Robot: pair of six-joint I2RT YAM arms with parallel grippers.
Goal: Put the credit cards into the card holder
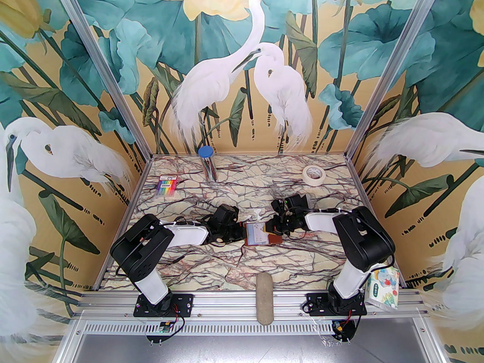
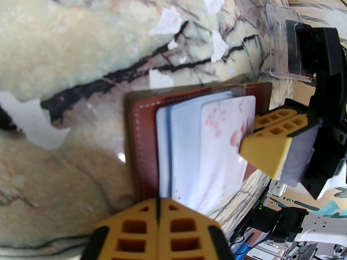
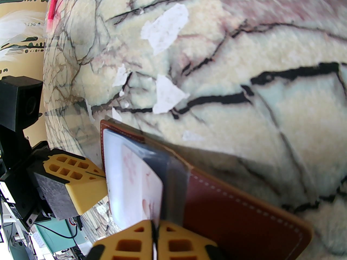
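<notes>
the card holder (image 1: 261,235) lies open at the middle of the marbled table (image 1: 227,270), between the two grippers. the left gripper (image 2: 158,207) has its yellow fingers pressed together at the holder's edge. it looks clamped on the clear sleeves, though the blur makes that hard to confirm. the right gripper (image 3: 156,227) is closed tight on one end of a pale card (image 2: 225,156) printed with pink blossoms. the card lies flat over the bluish sleeves, inside the brown leather cover. a rainbow pen pack (image 1: 167,185) sits well apart, far left.
</notes>
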